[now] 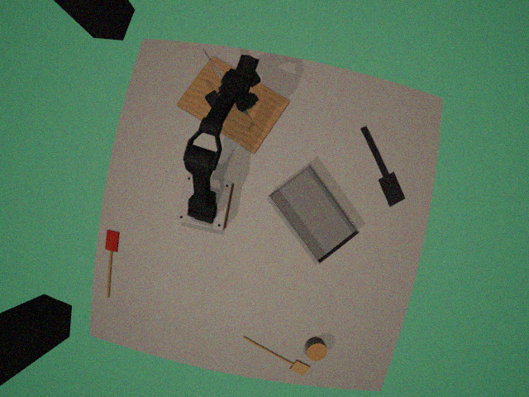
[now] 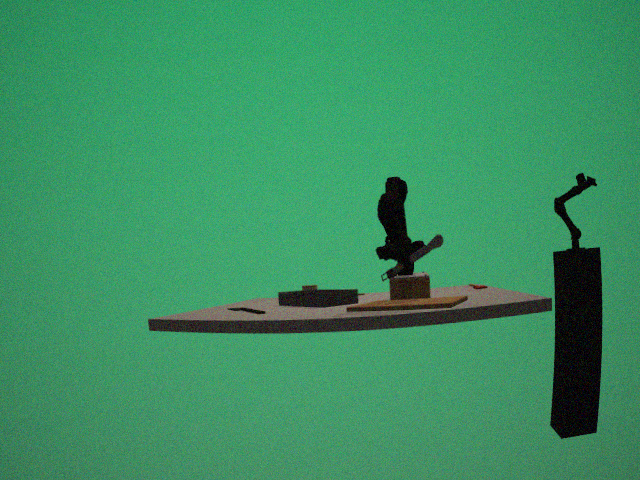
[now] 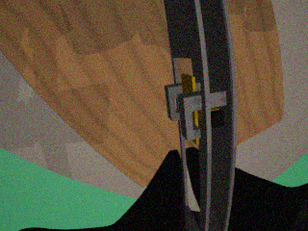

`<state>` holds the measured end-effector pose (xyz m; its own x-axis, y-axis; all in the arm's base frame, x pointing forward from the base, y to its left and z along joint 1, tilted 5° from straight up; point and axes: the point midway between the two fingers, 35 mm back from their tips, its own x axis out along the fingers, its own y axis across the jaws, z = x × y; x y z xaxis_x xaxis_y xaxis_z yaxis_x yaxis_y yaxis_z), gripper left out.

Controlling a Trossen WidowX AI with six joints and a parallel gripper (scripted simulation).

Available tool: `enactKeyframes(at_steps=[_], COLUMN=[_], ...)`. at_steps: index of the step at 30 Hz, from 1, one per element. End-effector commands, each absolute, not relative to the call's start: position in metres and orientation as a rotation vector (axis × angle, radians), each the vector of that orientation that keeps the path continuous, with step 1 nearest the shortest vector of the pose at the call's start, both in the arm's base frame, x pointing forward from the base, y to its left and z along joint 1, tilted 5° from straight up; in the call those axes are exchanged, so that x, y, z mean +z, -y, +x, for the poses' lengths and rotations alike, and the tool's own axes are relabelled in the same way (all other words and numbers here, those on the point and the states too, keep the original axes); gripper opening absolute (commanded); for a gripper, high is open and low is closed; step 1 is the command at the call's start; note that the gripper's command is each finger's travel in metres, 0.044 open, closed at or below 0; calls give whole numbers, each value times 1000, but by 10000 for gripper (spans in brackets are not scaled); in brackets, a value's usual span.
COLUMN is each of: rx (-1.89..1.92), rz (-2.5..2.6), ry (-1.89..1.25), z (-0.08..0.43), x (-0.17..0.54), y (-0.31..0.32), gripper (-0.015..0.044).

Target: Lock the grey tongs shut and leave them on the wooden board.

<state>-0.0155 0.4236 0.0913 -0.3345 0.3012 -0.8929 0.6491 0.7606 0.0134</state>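
The grey tongs are held in the air above the wooden board, clear of it. In the exterior view they slant, with the rounded tip end up to the right and the small ring end low to the left. Their arms lie close together; a yellow piece shows at the grey bracket in the wrist view. My gripper is shut on the tongs; its fingertips are mostly hidden. Whether the lock is engaged is not plain. The roasting tin holds no tongs.
My arm's base stands just beside the board. A black spatula, a red spatula, a wooden spatula and a round wooden-topped pot are farther off.
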Motion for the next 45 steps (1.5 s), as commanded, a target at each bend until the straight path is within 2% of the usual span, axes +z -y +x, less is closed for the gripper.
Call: enactKeyframes(at_steps=[1, 15, 45], rx=[-424, -408, -407], rz=[698, 578, 577], ry=[-1858, -1564, -1561], z=[-16, -18, -18], x=[95, 108, 75], y=[-423, -410, -416], gripper=[-150, -150, -150])
